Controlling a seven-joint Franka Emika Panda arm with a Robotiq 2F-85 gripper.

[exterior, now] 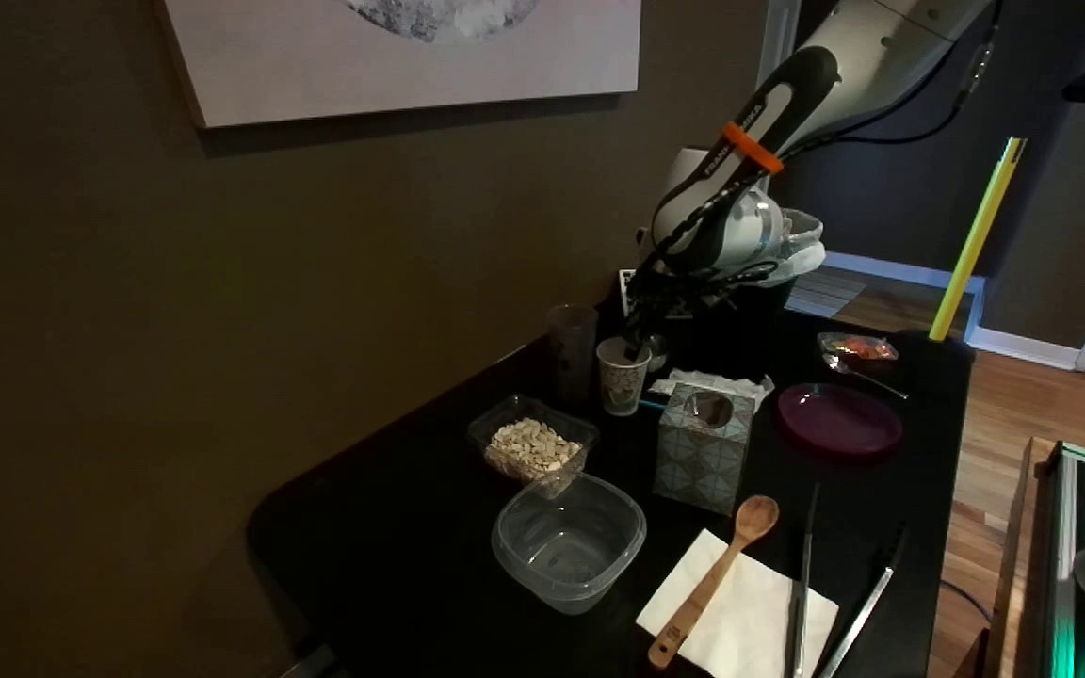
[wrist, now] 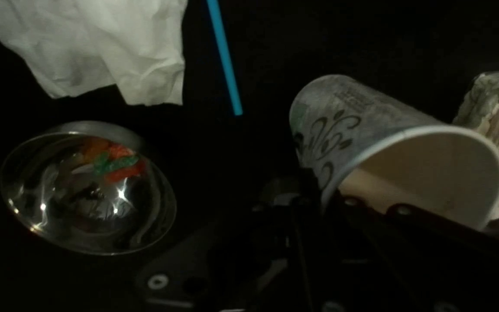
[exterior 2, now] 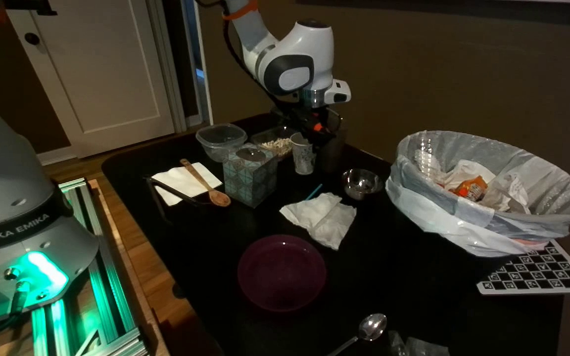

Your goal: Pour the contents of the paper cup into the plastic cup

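Observation:
The paper cup, white with a leaf print, stands roughly upright in both exterior views [exterior: 621,388] [exterior 2: 304,159] and shows large in the wrist view [wrist: 340,117]. My gripper [wrist: 325,197] is shut on its wall at the rim, one finger inside the cup and one outside. The gripper also shows dark above the cup in both exterior views [exterior: 635,347] [exterior 2: 317,140]. The cup's bottom inside is hidden by the finger; I cannot tell whether its base touches the table. The greyish see-through plastic cup [exterior: 571,350] stands close beside it by the wall; it is out of the wrist view.
A small metal bowl [wrist: 80,216] with coloured candy, a crumpled napkin [wrist: 145,56] and a blue straw [wrist: 225,60] lie near the cup. A tissue box [exterior: 701,461], an oat tub [exterior: 584,443] and a clear tub [exterior: 571,574] stand nearby. A lined bin [exterior 2: 443,220] stands beyond the bowl.

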